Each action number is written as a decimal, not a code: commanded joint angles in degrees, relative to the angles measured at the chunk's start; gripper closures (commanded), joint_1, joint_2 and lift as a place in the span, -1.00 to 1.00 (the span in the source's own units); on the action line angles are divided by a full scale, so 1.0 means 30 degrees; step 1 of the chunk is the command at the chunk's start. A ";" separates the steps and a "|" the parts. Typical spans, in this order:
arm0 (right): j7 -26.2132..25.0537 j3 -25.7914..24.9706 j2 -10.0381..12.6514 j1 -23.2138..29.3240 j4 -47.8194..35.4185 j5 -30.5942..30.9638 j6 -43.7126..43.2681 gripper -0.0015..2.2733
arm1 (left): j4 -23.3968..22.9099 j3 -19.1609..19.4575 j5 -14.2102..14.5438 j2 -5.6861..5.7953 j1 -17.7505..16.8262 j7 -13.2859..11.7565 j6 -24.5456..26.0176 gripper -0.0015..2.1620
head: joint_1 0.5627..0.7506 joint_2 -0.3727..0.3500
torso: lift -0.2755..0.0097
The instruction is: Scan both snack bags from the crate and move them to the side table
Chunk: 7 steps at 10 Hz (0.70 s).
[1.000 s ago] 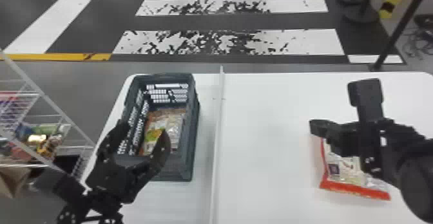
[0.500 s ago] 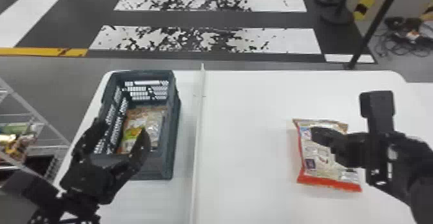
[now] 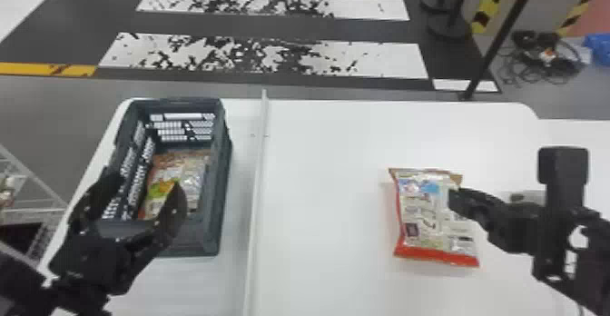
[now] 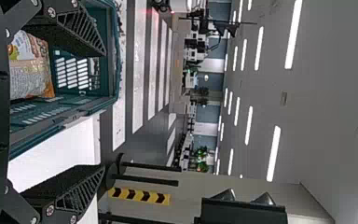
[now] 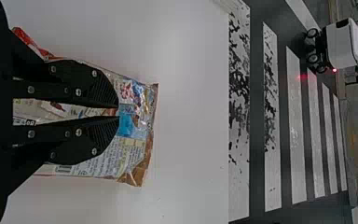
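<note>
1. The right hand [image 3: 456,199] is over the loose snack bag [image 3: 420,210] on the white desk [image 3: 327,179]. In the right wrist view its two fingers lie almost parallel, parted by a slim gap, with the bag's printing visible between them (I cannot tell whether the tips touch the wrapper). It has hold of nothing that I can see.
2. That bag lies on the right part of the desk, well apart from the crate, its red edge on the near side and its printed face up.
3. The left hand [image 3: 146,182] is at the near part of the dark crate [image 3: 215,210], fingers spread wide, nothing gripped between them. Whether either finger touches the crate, I can't tell.
4. The other snack bag [image 3: 181,179] is inside the crate (an orange and clear wrapper with a green and yellow patch).
5. The crate stands on the left part of the desk. A thin pale strip [image 3: 254,201] runs from near to far between it and the loose bag.
6. A wire rack [image 3: 34,208] is to the left of the desk. Past the far edge is a floor with white stripes [image 3: 268,58], and black posts [image 3: 494,42] stand at the far right.
</note>
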 commanded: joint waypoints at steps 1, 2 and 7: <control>-0.0001 -0.1467 0.0026 0.0227 -0.0011 -0.1058 -0.0006 -0.96 | 0.0005 0.0007 0.0001 -0.0003 -0.0004 -0.0015 -0.0106 -0.86 | 0.41 -0.11 | 0.40; -0.0001 -0.2346 0.0026 0.0285 -0.0011 -0.1146 -0.0006 -0.96 | -0.0024 0.0065 0.0030 -0.0033 0.0055 -0.0015 -0.0165 -0.86 | 0.41 -0.15 | 0.40; 0.0643 -0.5862 -0.0589 -0.0476 0.3153 -0.1058 -0.0299 -0.93 | -0.0112 0.0036 0.0030 -0.0091 0.0084 -0.0044 -0.0282 -0.86 | 0.41 -0.63 | 0.40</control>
